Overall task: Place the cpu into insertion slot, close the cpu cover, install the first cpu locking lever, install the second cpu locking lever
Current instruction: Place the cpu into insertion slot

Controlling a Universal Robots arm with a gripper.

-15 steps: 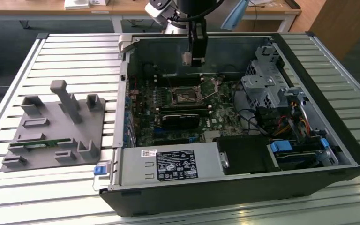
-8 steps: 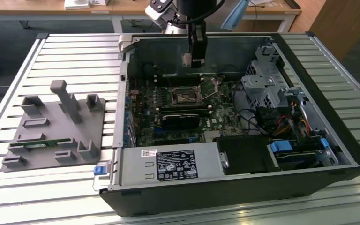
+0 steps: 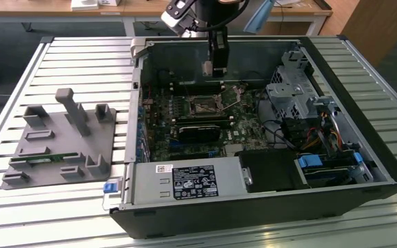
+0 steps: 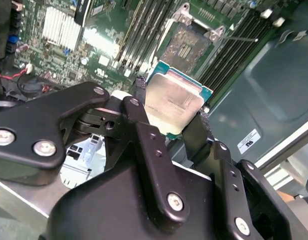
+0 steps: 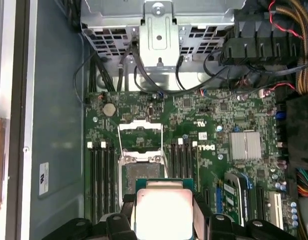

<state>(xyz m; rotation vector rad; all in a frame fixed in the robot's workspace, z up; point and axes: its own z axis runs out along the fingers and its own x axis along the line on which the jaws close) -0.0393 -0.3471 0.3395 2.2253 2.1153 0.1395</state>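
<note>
The gripper hung inside the open computer case, fingers clamped on the cpu by its edges. The chip was in the air over the motherboard, close to the bare insertion slot. The cpu cover looked swung open beyond it, I think.

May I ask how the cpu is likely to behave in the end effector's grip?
The cpu looks thin and rigid, so it probably won't flex. Held only by its edges in the end effector, it could slip or tilt. Its thinness suggests it is light.
</note>
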